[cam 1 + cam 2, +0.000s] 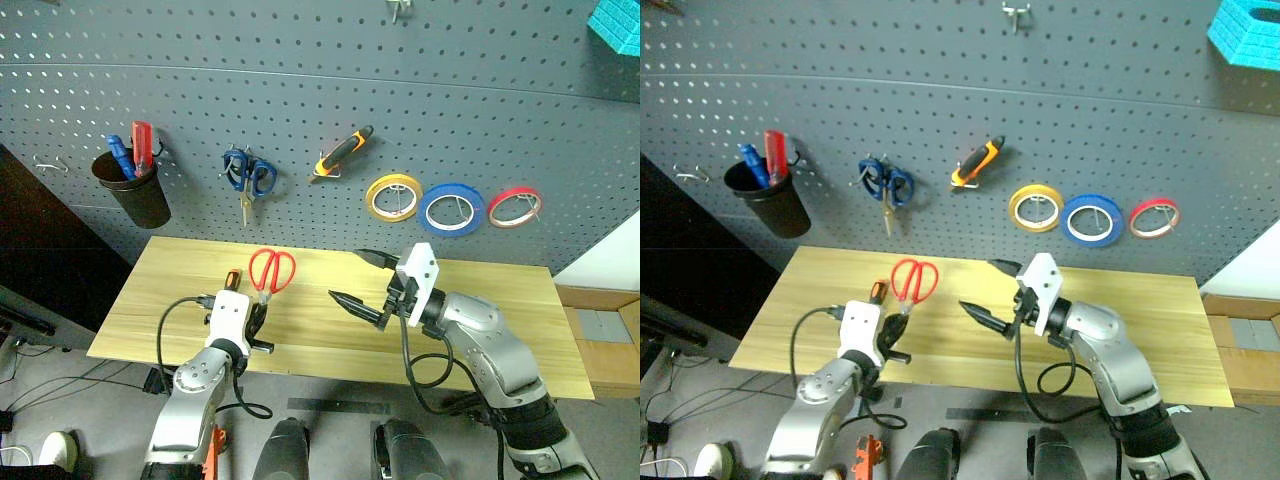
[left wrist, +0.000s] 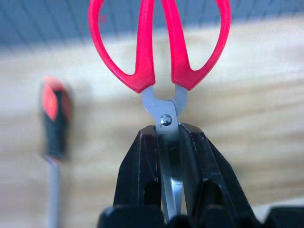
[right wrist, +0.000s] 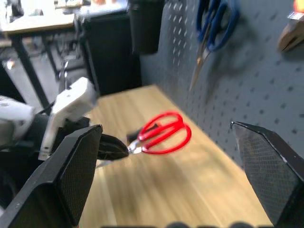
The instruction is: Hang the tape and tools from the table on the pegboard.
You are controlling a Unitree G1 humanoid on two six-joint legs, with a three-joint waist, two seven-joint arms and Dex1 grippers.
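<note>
The red-handled scissors (image 1: 271, 270) are lifted just above the table (image 1: 480, 320), with my left gripper (image 1: 260, 308) shut on their silver blades near the pivot (image 2: 166, 120). Their loops point toward the pegboard (image 1: 300, 90). My right gripper (image 1: 350, 276) hovers open to the right of the scissors, with nothing between its fingers. The blue tape (image 1: 452, 209) hangs on a pegboard hook. An orange-and-black handled tool (image 1: 342, 152) hangs on the board too, and another orange-and-black handle (image 1: 232, 279) lies on the table beside my left gripper.
On the pegboard hang a black cup (image 1: 135, 190) with screwdrivers, blue-handled scissors (image 1: 248, 175), a yellow ring (image 1: 393, 196) and a red ring (image 1: 515, 207). A bare hook (image 1: 45, 162) sits at the far left. A teal object (image 1: 615, 25) is at the upper right.
</note>
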